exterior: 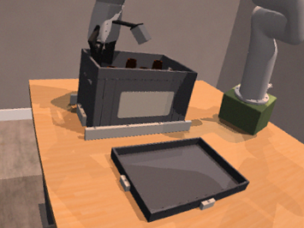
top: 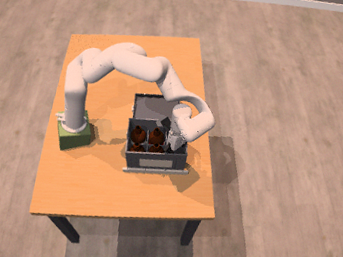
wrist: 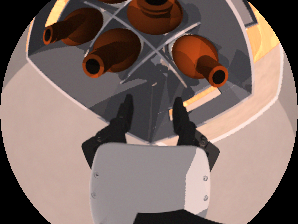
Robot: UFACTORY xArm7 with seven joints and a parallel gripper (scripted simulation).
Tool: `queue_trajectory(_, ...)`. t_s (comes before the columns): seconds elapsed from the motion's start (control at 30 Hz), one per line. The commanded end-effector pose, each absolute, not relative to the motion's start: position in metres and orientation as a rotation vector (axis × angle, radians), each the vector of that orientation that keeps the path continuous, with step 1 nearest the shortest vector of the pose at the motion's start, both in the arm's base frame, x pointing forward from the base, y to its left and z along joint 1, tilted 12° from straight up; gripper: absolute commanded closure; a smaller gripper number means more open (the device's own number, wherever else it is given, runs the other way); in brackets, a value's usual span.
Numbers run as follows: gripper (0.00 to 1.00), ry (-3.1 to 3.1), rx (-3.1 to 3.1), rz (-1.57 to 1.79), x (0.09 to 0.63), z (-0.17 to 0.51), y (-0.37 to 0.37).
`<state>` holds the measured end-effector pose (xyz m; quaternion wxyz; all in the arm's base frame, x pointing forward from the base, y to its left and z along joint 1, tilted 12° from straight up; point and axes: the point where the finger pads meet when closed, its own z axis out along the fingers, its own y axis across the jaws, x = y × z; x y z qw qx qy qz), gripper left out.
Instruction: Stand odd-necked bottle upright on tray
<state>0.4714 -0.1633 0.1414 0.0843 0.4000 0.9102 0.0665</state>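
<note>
The dark crate (top: 180, 166) (exterior: 148, 81) stands on the table with its dividers. Several brown bottles stand in it, among them one at the left (wrist: 82, 27), one near the middle (wrist: 119, 49), one at the right (wrist: 194, 54) and one at the top (wrist: 154, 19) of the wrist view. From these views I cannot tell which neck differs. My gripper (wrist: 153, 102) (exterior: 100, 52) is open, with nothing between its fingers. It points down at a corner compartment that shows no bottle. The dark tray (top: 151, 109) (exterior: 178, 176) lies flat beside the crate and holds no bottle.
A pale rail (exterior: 141, 131) (top: 154, 171) runs along the crate's foot. Small pale blocks (exterior: 125, 183) (exterior: 207, 204) sit against the tray's edges. The crate walls and dividers stand close around the fingers. The arm's green base (top: 74, 139) (exterior: 247, 112) stands at the table's side.
</note>
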Motion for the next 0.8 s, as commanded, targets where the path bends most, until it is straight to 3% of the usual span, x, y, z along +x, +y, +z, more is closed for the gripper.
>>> queue_trajectory(0.0, 0.35, 2.712, 1.192, 0.198, 0.472, 0.143, -0.164)
queue_trajectory(0.77, 0.35, 2.712, 1.192, 0.198, 0.468, 0.159, -0.165)
